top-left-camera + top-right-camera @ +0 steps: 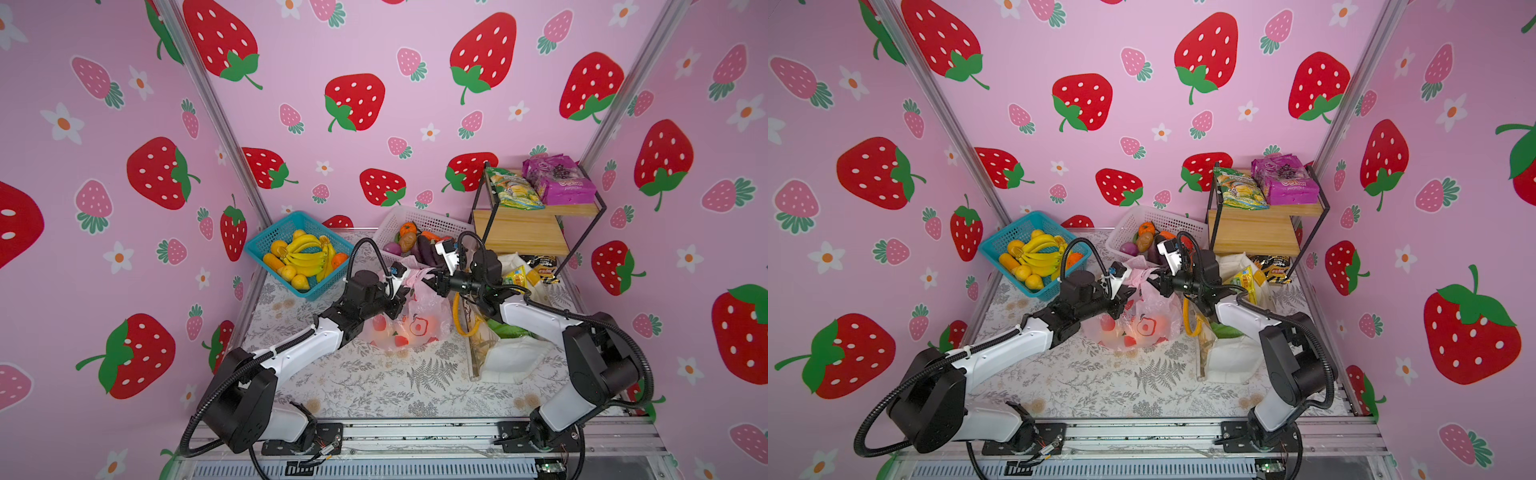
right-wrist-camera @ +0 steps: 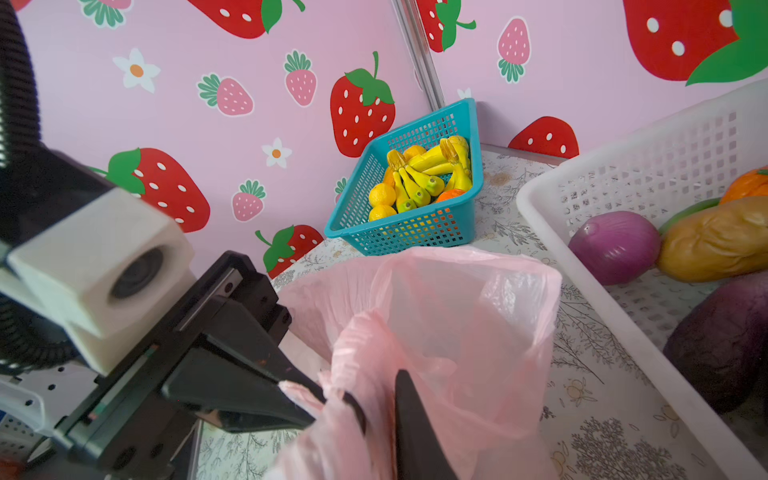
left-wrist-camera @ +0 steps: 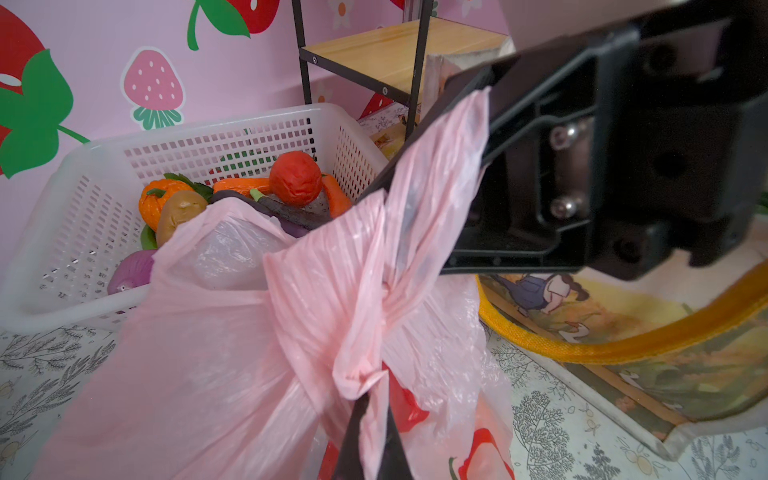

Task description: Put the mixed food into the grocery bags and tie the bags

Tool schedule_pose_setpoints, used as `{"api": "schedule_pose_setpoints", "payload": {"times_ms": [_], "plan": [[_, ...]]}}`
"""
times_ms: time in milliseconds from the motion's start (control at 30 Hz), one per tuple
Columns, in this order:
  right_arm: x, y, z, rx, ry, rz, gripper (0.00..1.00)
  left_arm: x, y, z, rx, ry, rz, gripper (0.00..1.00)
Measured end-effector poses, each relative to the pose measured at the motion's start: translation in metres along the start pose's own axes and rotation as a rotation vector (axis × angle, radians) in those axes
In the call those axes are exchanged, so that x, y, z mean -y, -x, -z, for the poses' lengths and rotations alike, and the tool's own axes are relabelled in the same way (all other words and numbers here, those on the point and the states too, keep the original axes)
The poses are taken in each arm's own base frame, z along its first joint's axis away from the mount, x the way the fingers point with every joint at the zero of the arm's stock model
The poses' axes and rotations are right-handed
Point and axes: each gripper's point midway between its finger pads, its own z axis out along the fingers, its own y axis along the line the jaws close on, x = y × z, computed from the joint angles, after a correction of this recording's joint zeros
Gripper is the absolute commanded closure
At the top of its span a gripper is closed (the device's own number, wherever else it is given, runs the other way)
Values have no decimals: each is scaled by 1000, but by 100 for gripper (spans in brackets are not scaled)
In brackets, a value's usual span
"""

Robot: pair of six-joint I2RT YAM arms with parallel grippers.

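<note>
Much bare surface (image 1: 374,386) lies open toward 6 o'clock. White tote (image 1: 515,361) crowds the 3 o'clock edge; pink carrier bag (image 1: 428,309) sits centred. Left end effector (image 3: 370,415) clamps its plastic; right end effector (image 2: 380,395) straddles it, grip unclear.

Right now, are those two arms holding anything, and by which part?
Both hold the pink bag by its handles: the left end effector pinches one twisted handle, and the right end effector grips the other.

No text is legible; lettering on the purple packet (image 1: 559,178) is too blurred
</note>
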Motion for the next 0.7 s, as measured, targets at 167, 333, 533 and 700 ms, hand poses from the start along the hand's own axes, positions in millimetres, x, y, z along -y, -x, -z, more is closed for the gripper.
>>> {"api": "schedule_pose_setpoints", "payload": {"times_ms": [167,333,533,700], "plan": [[2,-1,1,-9,-9,23,77,1,3,0,6,-6,-1,100],[8,-6,2,-37,-47,57,66,1,10,0,20,-11,-4,100],[18,-6,10,-60,-134,117,58,1,12,1,20,-14,-4,100],[22,-4,14,-65,-156,118,58,2,10,1,14,-16,-2,100]]}}
